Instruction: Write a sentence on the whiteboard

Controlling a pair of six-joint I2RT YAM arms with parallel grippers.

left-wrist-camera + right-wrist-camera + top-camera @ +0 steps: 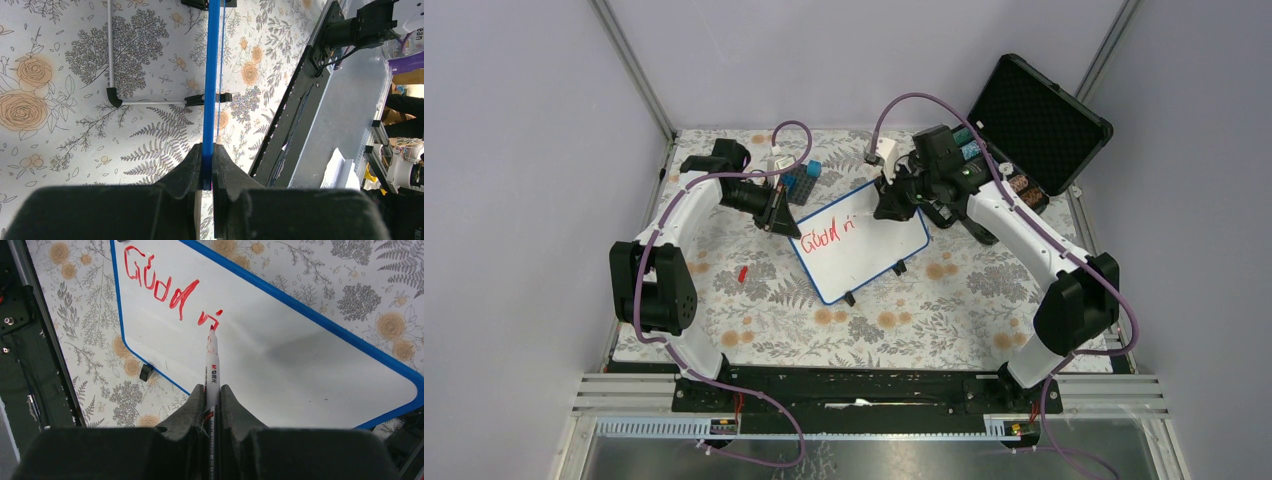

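Right gripper [212, 400] fills the bottom of its wrist view, fingers pinched tight on a white marker [212, 365] that points straight ahead, its red tip at the whiteboard [300, 365] and, as far as I can tell, touching it right at the last stroke. The sentence [160, 287] so far reads roughly "Good vi" in red, running from the upper left of that view down toward the tip. And that's what matters now: the blank white lies onward along that same line, to the right of the tip, so the next letters should travel along the board's long axis, away from the written end. Over to the left gripper [207, 170], closed hard on the blue rim, with the board seen edge-on running straight away from its fingers and a black foot [115, 97] sticking out to one side. From above, the left gripper [779, 215] holds the board's left end while the right gripper [894, 205] hangs over the upper edge, clearly the nearer arm to the empty stretch. Nothing stands on the board in the pen's path. Round about: blue blocks [809, 175] behind the left gripper, a small red object [742, 272] on the floral cloth [754, 320], an open black case [1039, 120] off to the right, all apart from the board.
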